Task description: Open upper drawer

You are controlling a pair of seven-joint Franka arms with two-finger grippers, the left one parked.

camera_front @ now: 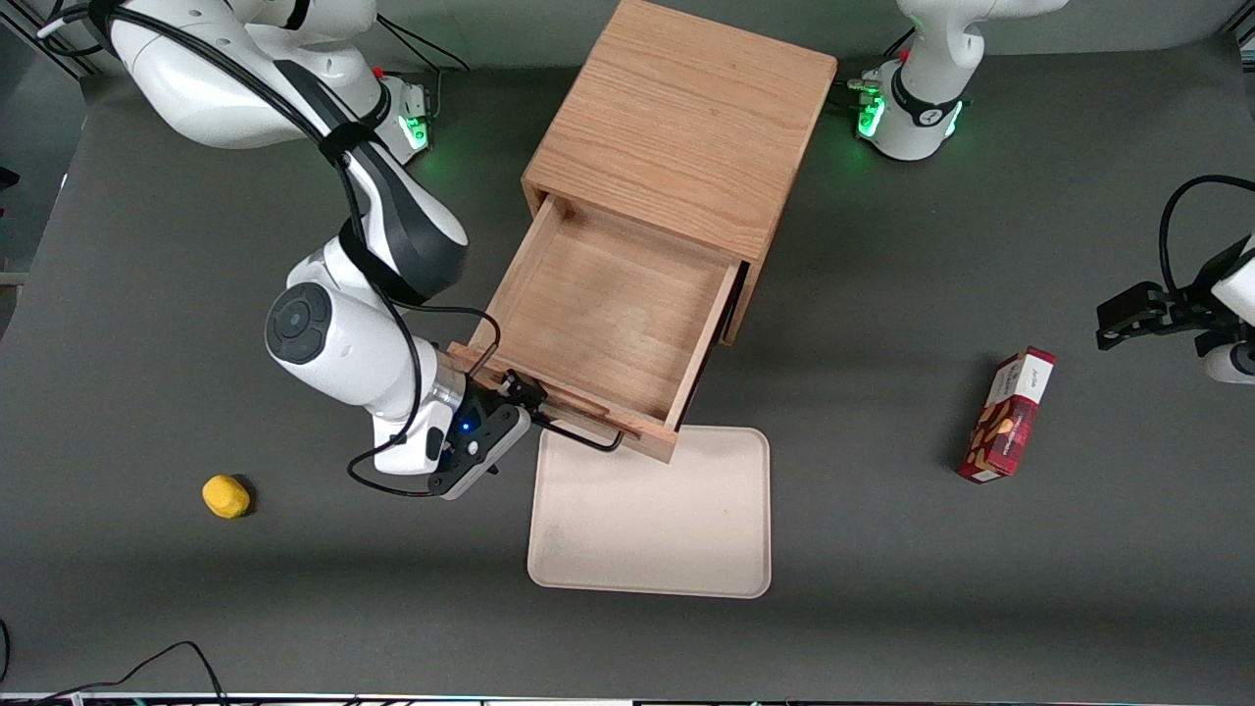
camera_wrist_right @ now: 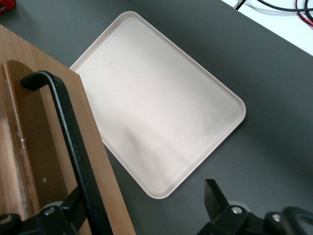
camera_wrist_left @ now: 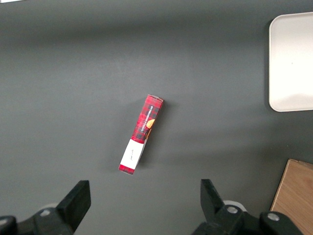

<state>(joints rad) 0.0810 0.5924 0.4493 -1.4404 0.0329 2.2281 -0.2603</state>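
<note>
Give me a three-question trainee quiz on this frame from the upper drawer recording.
1. True or false: the upper drawer is pulled out and has nothing inside.
2. The claw is: A) above the yellow object; B) at the drawer's black handle; C) on the red box.
3. Fill in: the drawer's front edge overhangs the cream ____.

Key: 1 true. 2 B; the wrist view shows the handle by one finger, the fingers spread. 3 tray.

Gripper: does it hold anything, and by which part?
Nothing is clamped. The gripper is open at the upper drawer, whose handle lies between the fingers, close beside one.
</note>
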